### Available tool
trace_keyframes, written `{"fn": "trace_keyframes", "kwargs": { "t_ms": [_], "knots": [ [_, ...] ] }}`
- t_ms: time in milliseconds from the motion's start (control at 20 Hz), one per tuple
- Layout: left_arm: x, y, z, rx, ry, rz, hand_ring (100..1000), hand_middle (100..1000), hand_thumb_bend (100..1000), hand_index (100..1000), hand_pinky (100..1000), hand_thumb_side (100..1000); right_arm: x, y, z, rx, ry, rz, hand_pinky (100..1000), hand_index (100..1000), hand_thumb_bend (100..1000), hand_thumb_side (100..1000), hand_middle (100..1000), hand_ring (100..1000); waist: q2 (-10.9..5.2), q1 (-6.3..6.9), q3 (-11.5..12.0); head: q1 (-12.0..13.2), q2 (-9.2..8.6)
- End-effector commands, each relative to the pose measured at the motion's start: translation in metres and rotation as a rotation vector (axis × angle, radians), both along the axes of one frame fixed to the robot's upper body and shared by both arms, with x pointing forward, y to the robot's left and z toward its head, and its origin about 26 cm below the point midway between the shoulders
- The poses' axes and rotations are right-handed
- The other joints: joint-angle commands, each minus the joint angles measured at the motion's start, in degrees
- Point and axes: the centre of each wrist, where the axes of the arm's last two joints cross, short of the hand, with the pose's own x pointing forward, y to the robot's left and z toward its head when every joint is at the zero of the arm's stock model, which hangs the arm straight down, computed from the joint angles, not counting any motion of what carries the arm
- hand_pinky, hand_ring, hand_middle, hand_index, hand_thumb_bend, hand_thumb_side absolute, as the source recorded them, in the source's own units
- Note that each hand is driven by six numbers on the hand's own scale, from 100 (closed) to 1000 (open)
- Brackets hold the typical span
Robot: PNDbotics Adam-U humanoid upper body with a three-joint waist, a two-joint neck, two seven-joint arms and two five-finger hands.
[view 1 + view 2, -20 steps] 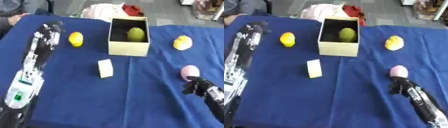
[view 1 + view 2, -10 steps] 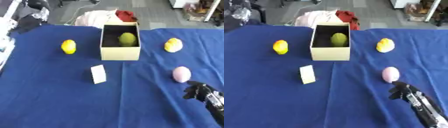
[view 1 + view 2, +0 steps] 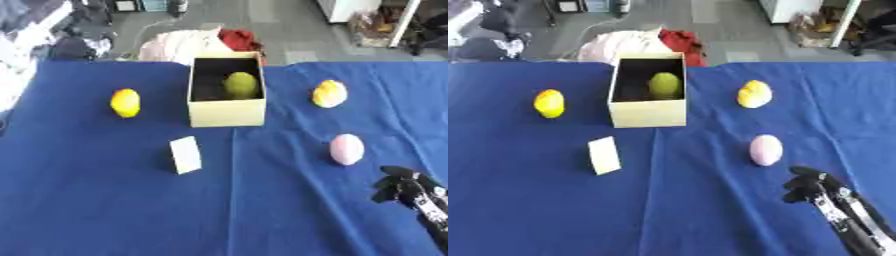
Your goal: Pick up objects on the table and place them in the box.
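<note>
**Right hand near pink egg, left arm at top left**

Nearest me, low right: my right hand [image 3: 805, 185], fingers open, holding nothing, hovering just short of the pink egg [image 3: 766, 149]. It has barely moved over the last second. My left arm, which stood along the left edge a second ago, is at the top left of both views now; that hand is open. The whole picture also shifted, so that's my head tilting, not the objects moving.

I judge the pink egg is the next pick: closest to the hand, clear space around it.

Mid worktop: white block [image 3: 605, 155], lying alone. Further back: box [image 3: 647, 113], open, one green fruit [image 3: 665, 85] already inside. Yellow lemon [image 3: 549, 103] left of the box, yellow egg [image 3: 754, 94] right of it, both well apart from it. So one in, four left.

Worktop [image 3: 527, 215] is under blue cloth. Behind it: grey floor, pink and red cloth heap [image 3: 636, 41] by the far edge.
</note>
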Motion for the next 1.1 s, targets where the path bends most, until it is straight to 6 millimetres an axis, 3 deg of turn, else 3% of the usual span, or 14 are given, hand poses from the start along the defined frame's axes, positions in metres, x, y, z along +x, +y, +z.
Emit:
{"fn": "trace_keyframes", "kwargs": {
  "t_ms": [50,300,600,1100],
  "knots": [
    [0.01,0.01,0.001,0.101,0.066,0.062,811,815,387,895,841,373,0.001,-0.004,0.011,-0.007,-0.039,0.0,658,836,100,766,628,601,-1.42,0.75,-0.49,0.32,-1.13],
    [0.025,0.008,-0.015,0.202,0.191,0.083,804,818,472,908,830,335,0.001,-0.004,0.012,-0.004,-0.045,0.0,658,836,100,762,628,601,-1.16,0.66,-1.52,0.65,-1.32],
    [0.027,0.01,-0.031,0.259,0.301,0.08,776,794,528,907,819,282,0.001,-0.004,0.011,-0.003,-0.044,-0.005,658,837,100,767,628,601,-1.11,0.73,-1.66,0.56,-1.26],
    [0.024,0.018,-0.053,0.265,0.388,0.095,718,732,483,851,796,223,0.001,-0.005,0.01,-0.003,-0.04,-0.013,658,837,100,778,628,602,-1.05,0.61,-1.18,0.55,-1.16]
  ]
}}
